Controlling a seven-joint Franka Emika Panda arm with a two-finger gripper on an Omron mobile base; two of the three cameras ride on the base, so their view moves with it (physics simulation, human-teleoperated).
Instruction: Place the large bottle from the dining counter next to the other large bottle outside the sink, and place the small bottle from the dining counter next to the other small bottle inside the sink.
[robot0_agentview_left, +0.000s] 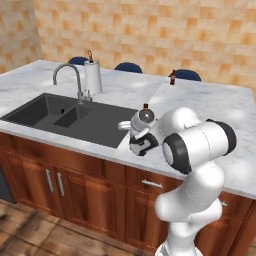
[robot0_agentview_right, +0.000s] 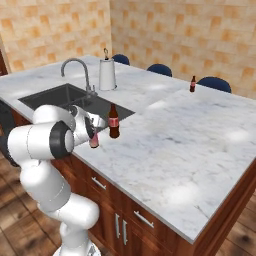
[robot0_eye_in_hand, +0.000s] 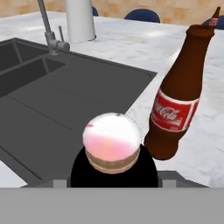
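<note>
The large bottle (robot0_eye_in_hand: 111, 142), pale pink and white, is close up at the bottom of the hand view, and my gripper (robot0_agentview_right: 92, 134) is shut on it. It sits low over the counter's front edge (robot0_agentview_right: 94, 140), just right of the sink (robot0_agentview_left: 95, 122). The other large bottle (robot0_agentview_right: 114, 121), dark brown with a red label, stands upright on the marble a little beyond the pink one (robot0_eye_in_hand: 175, 100). Far across the dining counter (robot0_agentview_right: 200, 150) stands the small bottle (robot0_agentview_right: 192, 84), slender and brown with a red label (robot0_agentview_left: 172, 77). The other small bottle is out of view.
A curved metal faucet (robot0_agentview_left: 70, 75) rises behind the sink, with a white paper towel roll beside it. Dark blue stools (robot0_agentview_left: 128, 66) line the counter's far side. Wooden cabinet doors (robot0_agentview_left: 55, 182) run below the front edge.
</note>
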